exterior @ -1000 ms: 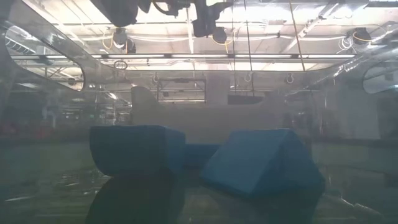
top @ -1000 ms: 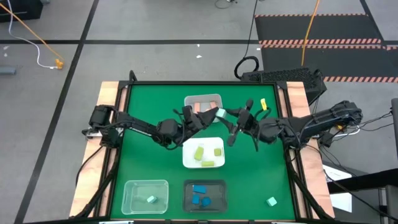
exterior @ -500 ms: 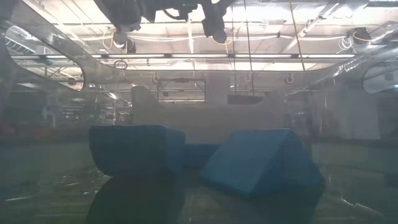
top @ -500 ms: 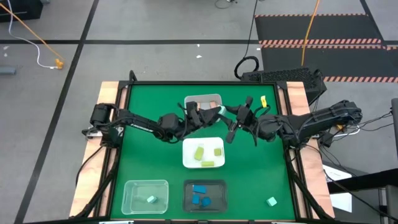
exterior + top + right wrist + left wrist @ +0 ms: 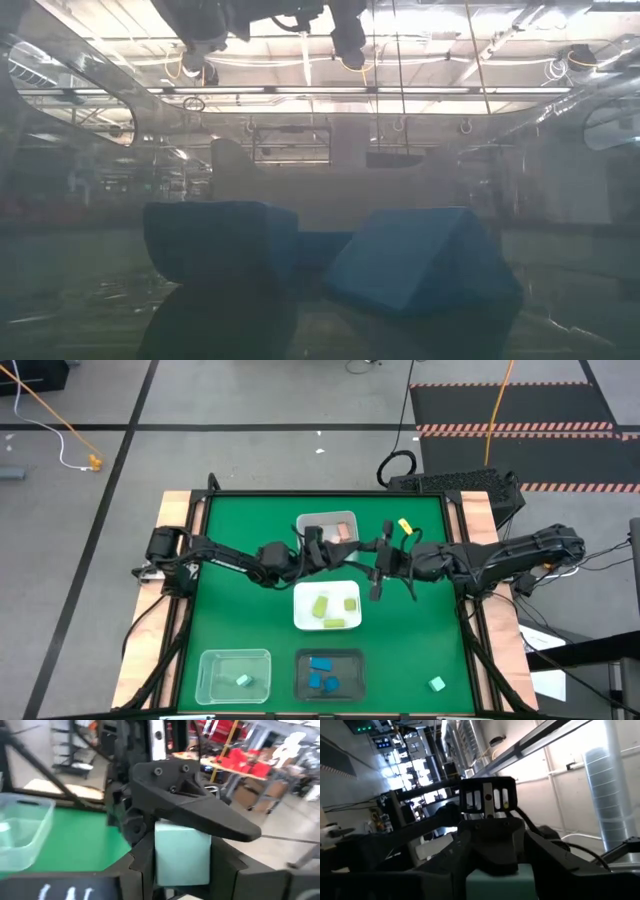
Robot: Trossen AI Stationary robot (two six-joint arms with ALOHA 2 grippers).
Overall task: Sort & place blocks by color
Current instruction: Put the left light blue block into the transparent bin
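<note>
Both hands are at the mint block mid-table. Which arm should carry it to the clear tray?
Left. The clear tray, holding a mint piece, sits on the left arm's side of the table. The right hand grips the mint block, with the left hand right at it.

Both tools [image 5: 352,548] meet fingertip to fingertip mid-table

Grey tiled floor [image 5: 250,400] with striped dark mats [image 5: 510,405], apparently rubber.
</note>
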